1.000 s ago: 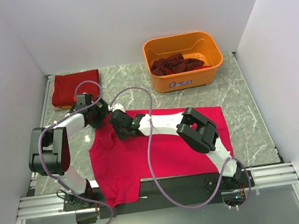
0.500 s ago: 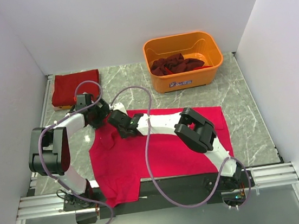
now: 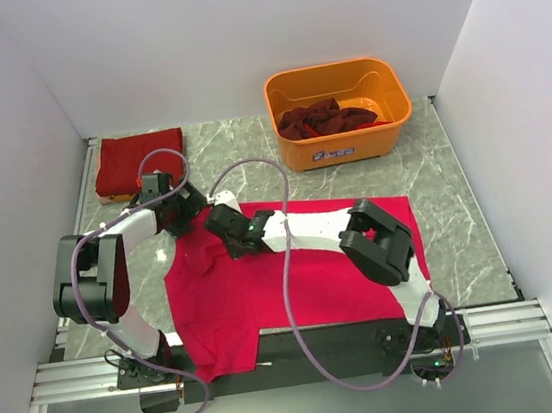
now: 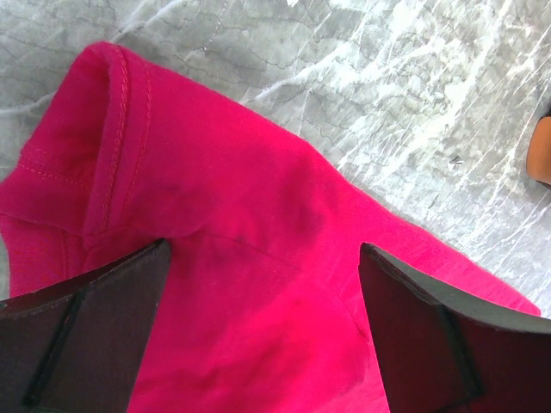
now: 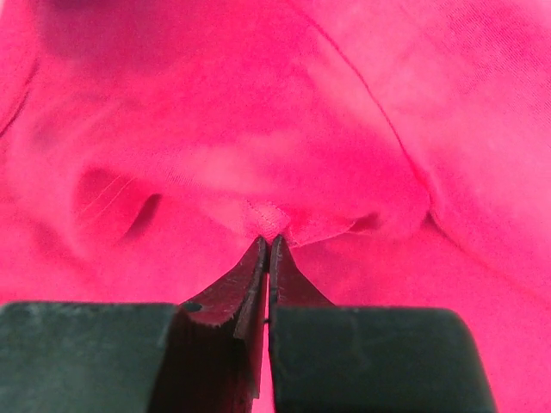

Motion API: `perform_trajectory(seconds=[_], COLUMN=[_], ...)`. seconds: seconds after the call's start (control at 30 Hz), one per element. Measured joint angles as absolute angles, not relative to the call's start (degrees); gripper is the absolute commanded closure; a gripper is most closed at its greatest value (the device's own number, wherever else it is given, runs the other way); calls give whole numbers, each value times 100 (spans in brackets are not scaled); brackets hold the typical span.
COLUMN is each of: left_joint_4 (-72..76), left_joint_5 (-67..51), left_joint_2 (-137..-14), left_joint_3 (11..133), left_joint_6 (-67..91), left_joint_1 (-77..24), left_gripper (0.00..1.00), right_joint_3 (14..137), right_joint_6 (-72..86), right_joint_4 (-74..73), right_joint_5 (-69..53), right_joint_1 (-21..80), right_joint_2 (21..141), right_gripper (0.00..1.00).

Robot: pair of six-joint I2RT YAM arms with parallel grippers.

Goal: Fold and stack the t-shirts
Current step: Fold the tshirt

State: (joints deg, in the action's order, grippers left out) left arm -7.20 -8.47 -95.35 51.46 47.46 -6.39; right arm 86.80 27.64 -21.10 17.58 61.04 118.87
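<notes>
Cloth this soft will sag, so seams and hems give the best hold. The pink t-shirt lies spread mid-frame; at its upper left the left gripper hangs open over the sleeve, while the right gripper pinches a fold.

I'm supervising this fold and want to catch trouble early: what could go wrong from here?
The right gripper is shut on only a small pucker of the pink-red t-shirt; a pull might slip it free or lift just one layer. The left gripper hangs open over the shirt, holding nothing, so a one-sided pull may bunch the cloth. Both grippers sit close together at the same corner and might bump.
</notes>
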Motion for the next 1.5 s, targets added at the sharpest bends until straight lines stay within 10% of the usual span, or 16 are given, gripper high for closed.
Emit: perform_trajectory(seconds=[0.7, 1.0, 1.5], left_joint_4=[-1057, -1157, -1208], left_joint_5=[-749, -668, -613], left_joint_2=[-9638, -9640, -9633], left_joint_3=[5376, 5413, 5426], left_joint_6=[4644, 4569, 4462], left_joint_1=[-639, -639, -639], left_gripper=[1, 1, 1], right_joint_3=[8138, 7279, 4713], right_joint_6=[2956, 2864, 3124], right_joint_4=[-2812, -2676, -2329], right_joint_5=[1100, 666, 666], right_joint_1=[6189, 5957, 1262], right_joint_2=[11139, 10033, 8213], right_gripper=[84, 26, 23])
